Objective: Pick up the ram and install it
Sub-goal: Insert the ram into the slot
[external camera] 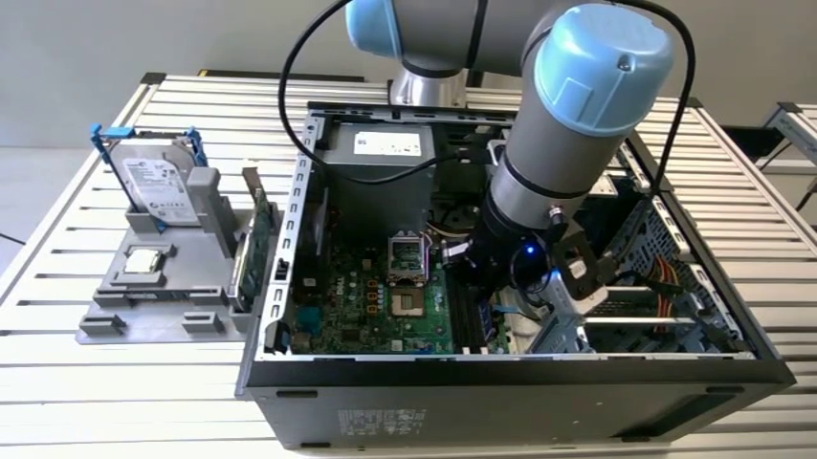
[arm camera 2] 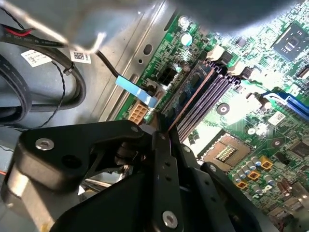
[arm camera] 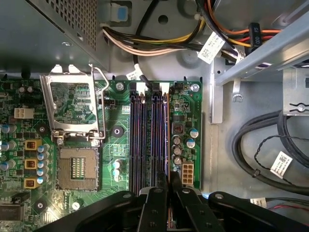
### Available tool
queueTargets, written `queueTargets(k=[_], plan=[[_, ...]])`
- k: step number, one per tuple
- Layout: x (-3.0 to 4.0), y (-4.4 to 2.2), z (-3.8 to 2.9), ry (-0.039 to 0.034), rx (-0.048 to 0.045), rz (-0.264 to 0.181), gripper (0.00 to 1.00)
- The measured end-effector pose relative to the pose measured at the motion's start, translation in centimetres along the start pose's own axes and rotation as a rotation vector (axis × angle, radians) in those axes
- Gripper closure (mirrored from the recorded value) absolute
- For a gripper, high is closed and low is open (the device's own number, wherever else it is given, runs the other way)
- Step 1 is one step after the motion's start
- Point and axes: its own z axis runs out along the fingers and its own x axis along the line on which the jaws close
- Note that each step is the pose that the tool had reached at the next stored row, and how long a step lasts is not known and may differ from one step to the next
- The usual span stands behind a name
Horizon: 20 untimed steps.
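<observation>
The arm reaches down into the open computer case [external camera: 511,368] at the centre of the exterior view, its hand [external camera: 492,287] low over the motherboard [external camera: 370,306] beside the empty CPU socket [external camera: 406,256]. In both wrist views the hand [arm camera: 169,181] has its two black fingers [arm camera: 159,203] drawn together on the edge of the ram [arm camera 2: 186,94], a thin dark green stick with black chips. In the second wrist view the ram stands on edge in the outermost of the parallel memory slots [arm camera 2: 207,99], the one nearest the case's metal wall, running from the fingertips [arm camera 2: 161,128] toward the upper right of the frame. In the first wrist view the slots [arm camera: 147,140] run down the middle of the frame to the fingers, with the open socket lever frame [arm camera: 72,104] to their left and a bundle of coloured cables [arm camera: 154,46] above. At the left of the exterior view, on the slatted counter [external camera: 77,382], a grey holder [external camera: 166,296] carries a hard drive [external camera: 160,186] in a blue frame and a green card [external camera: 259,253] standing upright, both well apart from the hand.
</observation>
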Motion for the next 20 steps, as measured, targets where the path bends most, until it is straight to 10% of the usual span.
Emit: queueTargets(k=[10,20], plan=[[0.26,-0.01,-0.06,-0.0211,0.0020,0.027,1.00],[0.27,0.10,-0.06,-0.0218,0.0073,0.031,1.00]])
